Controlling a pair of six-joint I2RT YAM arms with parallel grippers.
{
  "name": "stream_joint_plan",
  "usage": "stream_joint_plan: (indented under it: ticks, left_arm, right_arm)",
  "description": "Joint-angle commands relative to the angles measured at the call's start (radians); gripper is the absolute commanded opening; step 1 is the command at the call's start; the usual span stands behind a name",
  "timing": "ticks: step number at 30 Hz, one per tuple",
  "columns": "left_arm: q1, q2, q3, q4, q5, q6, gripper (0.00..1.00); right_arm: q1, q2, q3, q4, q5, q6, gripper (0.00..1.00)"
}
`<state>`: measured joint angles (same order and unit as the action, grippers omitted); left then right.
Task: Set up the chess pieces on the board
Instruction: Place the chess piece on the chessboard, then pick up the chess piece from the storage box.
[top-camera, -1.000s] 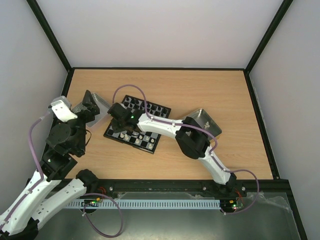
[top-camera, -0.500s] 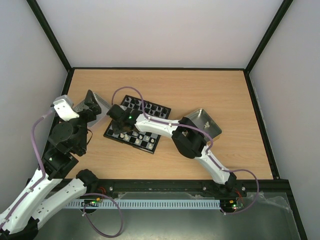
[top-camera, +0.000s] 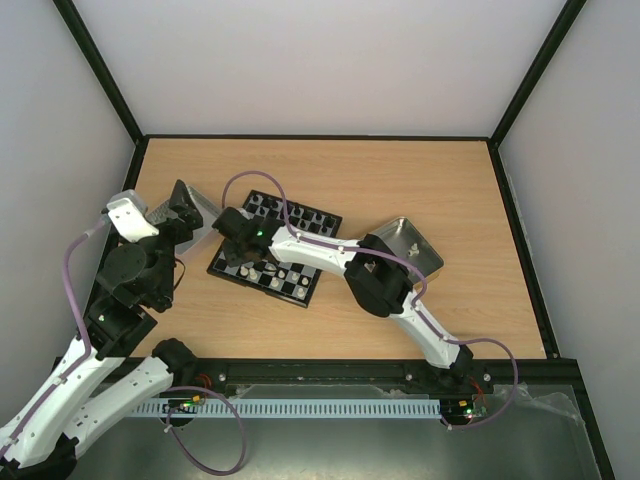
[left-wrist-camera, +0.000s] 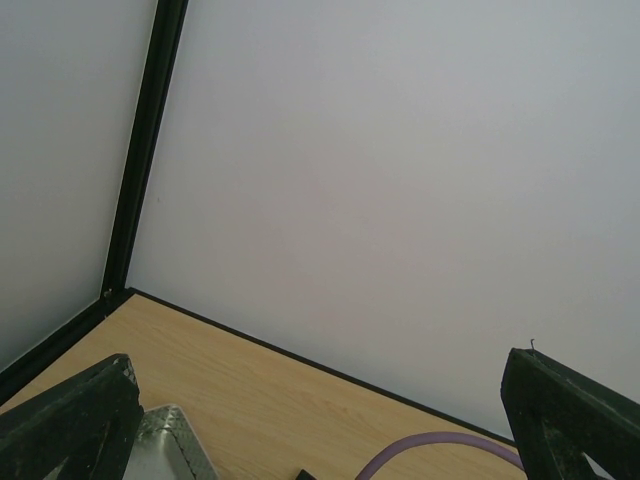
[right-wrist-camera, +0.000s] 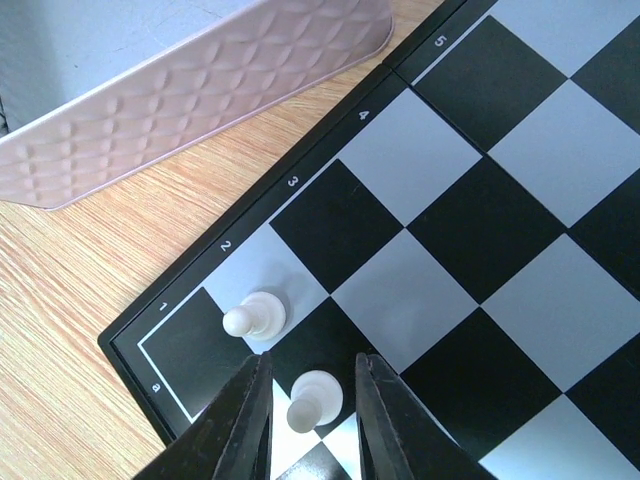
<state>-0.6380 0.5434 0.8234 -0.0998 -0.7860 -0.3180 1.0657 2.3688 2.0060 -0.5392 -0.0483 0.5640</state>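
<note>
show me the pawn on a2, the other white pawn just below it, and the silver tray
a2 pawn (right-wrist-camera: 253, 317): right wrist view, its body
lower pawn (right-wrist-camera: 313, 398): right wrist view, its body
silver tray (right-wrist-camera: 200, 90): right wrist view, its quilted side wall

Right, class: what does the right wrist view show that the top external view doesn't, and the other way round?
Only the right wrist view: the numbers and letter printed on the board border, and the right gripper with its fingers either side of a white pawn, not touching it, with a second pawn close by. Only the top external view: the left arm off to the side, and a second tray. Both: the board, the right gripper over it, and the silver tray beside it.
</note>
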Motion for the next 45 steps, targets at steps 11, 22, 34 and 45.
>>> stream_joint_plan:
  ticks: [11,22,34,45]
  left_arm:
    - [0.006,-0.004,-0.004,-0.022,0.003,-0.017,0.99]
    - [0.008,0.016,-0.018,-0.007,0.032,-0.04,1.0]
    - [0.008,0.063,-0.02,0.02,0.068,-0.059,0.99]
    - [0.011,0.075,-0.017,0.02,0.062,-0.047,1.0]
  right_arm:
    - [-0.089,-0.322,-0.234,0.108,0.097,0.066,0.27]
    - [-0.325,-0.826,-0.787,0.114,0.325,0.173,0.29]
    - [-0.64,-1.012,-1.151,0.146,0.255,0.25,0.32]
    - [-0.754,-0.879,-1.196,0.227,0.251,0.195,0.25]
